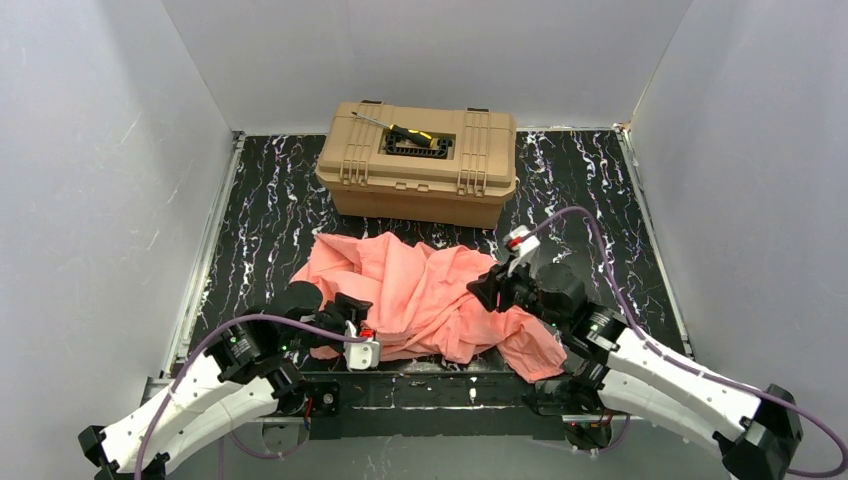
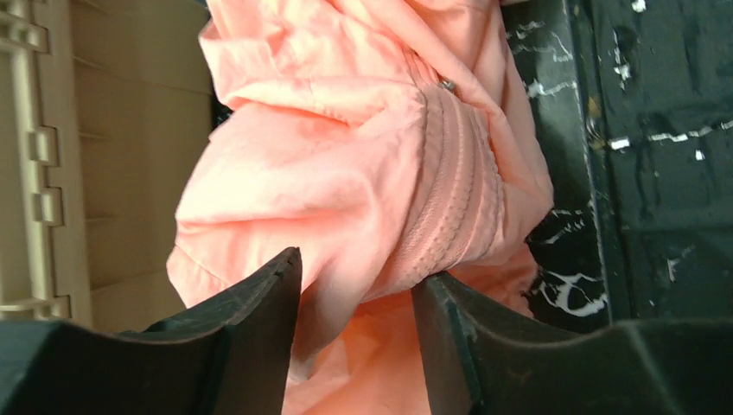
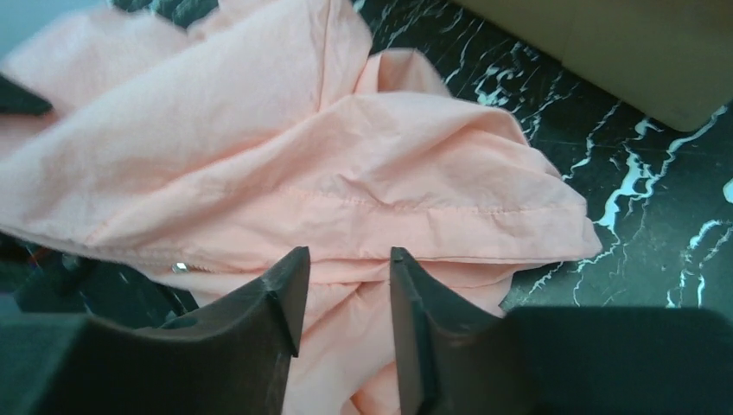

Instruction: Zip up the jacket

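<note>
Jacket point(image 1: 430, 295), salmon pink and crumpled, lies on the near half of the table point(image 1: 270, 220), roughly centred, its hem reaching the near edge. The tabletop is black with white marbled veins, and pale grey walls point(image 1: 100, 200) close it in on three sides. A tan toolbox point(image 1: 420, 170) sits at the middle of the far edge, just behind the cloth, with a thin black-and-yellow tool point(image 1: 415, 135) on its lid. From above, the left gripper point(image 1: 352, 310) meets the heap's left side and the right gripper point(image 1: 485, 290) its right side. Purple cables point(image 1: 600, 250) loop along both arms, and the jaws cannot be made out from here.

The left wrist view shows what the overhead one hides: the zipper point(image 2: 454, 190), a ribbed pink band running over a fold, with a small metal piece point(image 2: 447, 84) at its far end. The left gripper point(image 2: 356, 277) has its jaws apart, and the zippered fold drops into the gap between them. The toolbox wall point(image 2: 86, 173) fills the frame's left and bare tabletop point(image 2: 657, 173) its right.

The right wrist view shows a stitched seam across smooth cloth point(image 3: 302, 156) and a small metal glint point(image 3: 180, 267) at the lower left. The right gripper point(image 3: 347, 259) also has its jaws parted, with cloth showing in the gap. The toolbox corner point(image 3: 622, 52) sits at upper right.
</note>
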`<move>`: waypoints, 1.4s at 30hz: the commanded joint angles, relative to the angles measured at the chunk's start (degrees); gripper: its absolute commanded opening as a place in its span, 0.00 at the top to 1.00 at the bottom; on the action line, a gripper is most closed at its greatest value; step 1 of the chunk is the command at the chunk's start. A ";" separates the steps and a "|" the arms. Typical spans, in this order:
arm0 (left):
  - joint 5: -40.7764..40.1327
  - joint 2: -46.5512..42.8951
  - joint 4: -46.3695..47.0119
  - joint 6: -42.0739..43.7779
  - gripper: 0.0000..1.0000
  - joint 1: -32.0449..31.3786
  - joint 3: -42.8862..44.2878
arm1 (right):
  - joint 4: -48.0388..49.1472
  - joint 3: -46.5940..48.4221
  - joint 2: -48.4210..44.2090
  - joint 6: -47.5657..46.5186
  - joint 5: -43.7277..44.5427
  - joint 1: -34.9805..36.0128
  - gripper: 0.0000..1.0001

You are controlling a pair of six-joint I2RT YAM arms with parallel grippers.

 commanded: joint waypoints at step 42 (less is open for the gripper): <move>6.55 51.94 1.64 -4.32 0.97 -0.98 9.65 | -3.88 -4.83 7.12 9.76 5.22 7.86 0.48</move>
